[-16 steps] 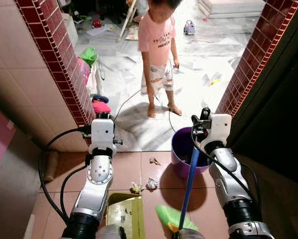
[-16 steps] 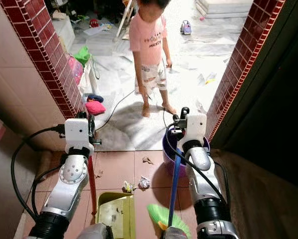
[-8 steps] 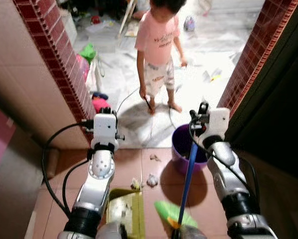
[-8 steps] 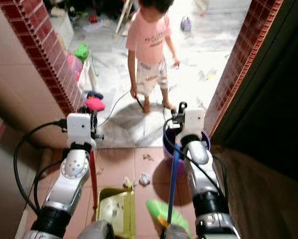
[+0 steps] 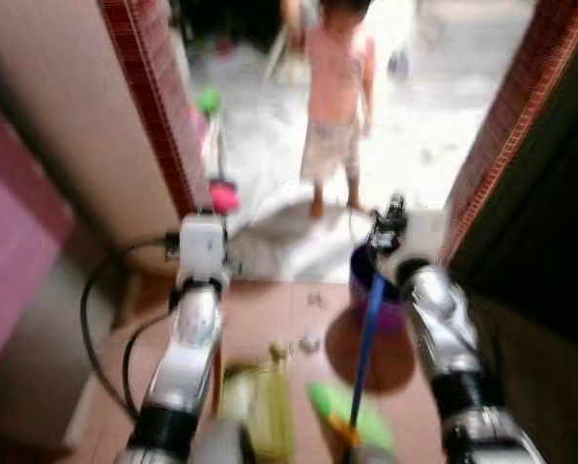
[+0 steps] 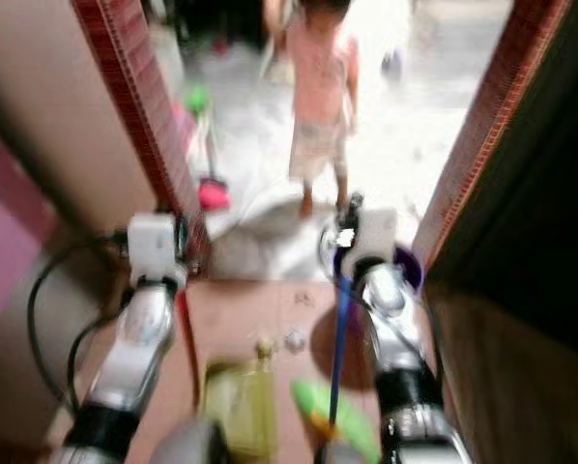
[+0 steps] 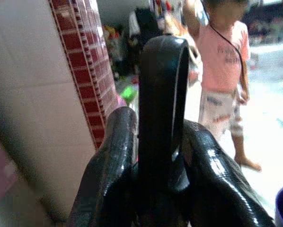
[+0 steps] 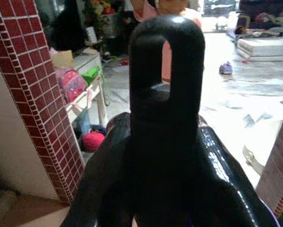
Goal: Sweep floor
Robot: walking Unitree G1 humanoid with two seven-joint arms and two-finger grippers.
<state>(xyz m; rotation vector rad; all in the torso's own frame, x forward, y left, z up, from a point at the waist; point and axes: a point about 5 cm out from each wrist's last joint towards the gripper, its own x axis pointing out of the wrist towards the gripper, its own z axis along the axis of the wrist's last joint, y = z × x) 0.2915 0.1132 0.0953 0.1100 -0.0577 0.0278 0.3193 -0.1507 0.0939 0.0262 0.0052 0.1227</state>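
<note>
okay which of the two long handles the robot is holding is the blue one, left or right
The blue handle is the one in the right gripper, running down to the green broom head. The left gripper's handle is red.

Black handle end (image 8: pixel 166 56) between fingers (image 8: pixel 106 179), red-tiled pillar (image 8: pixel 35 90) beyond.

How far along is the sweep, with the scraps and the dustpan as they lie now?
Little looks done: paper scraps lie on the tiles beyond the dustpan. In hand: the right pincer is shut on the blue broom handle, the left pincer on the dustpan's handle. Left: sweep the scraps in. A person stands in the doorway ahead.
</note>
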